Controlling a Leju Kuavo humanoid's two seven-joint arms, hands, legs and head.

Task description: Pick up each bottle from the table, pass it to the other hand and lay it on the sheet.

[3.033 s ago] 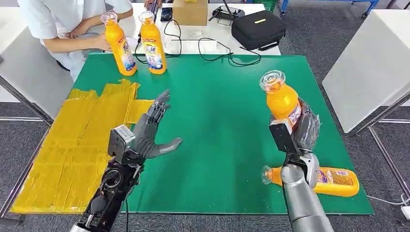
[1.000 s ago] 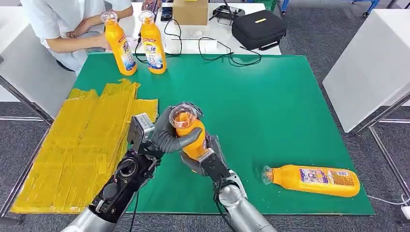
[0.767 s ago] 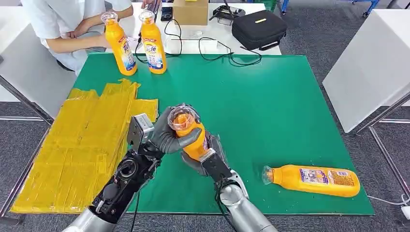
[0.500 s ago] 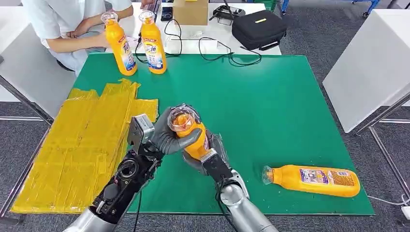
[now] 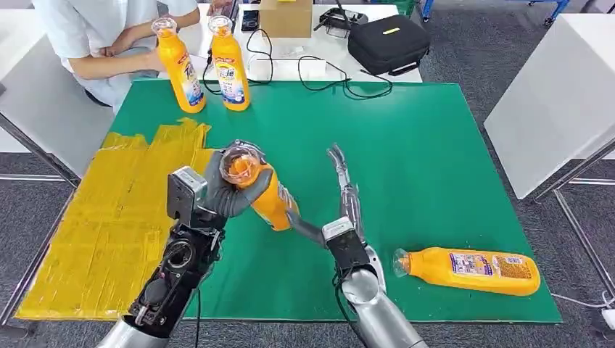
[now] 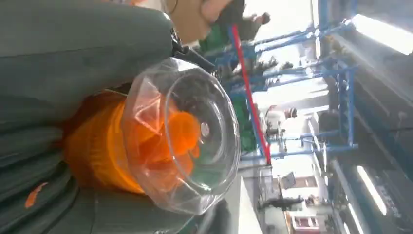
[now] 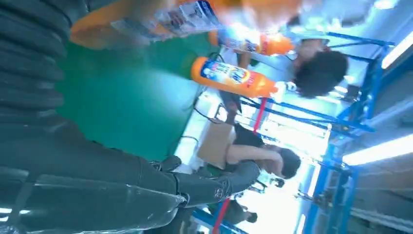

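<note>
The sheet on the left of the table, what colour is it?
Yellow. The sheet lies on the green table, clearest in the head view.

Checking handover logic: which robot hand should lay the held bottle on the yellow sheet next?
Left. The left robot hand already grips the bottle and sits beside the yellow sheet. The right robot hand is open, fingers spread, on the far side of the bottle from the sheet.

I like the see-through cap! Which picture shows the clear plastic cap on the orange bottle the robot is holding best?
The left wrist view: the clear plastic cap is large near the middle of the frame, orange nozzle visible inside. The head view shows it small, above the left hand. The right wrist view catches just a blur of the orange bottle.
</note>
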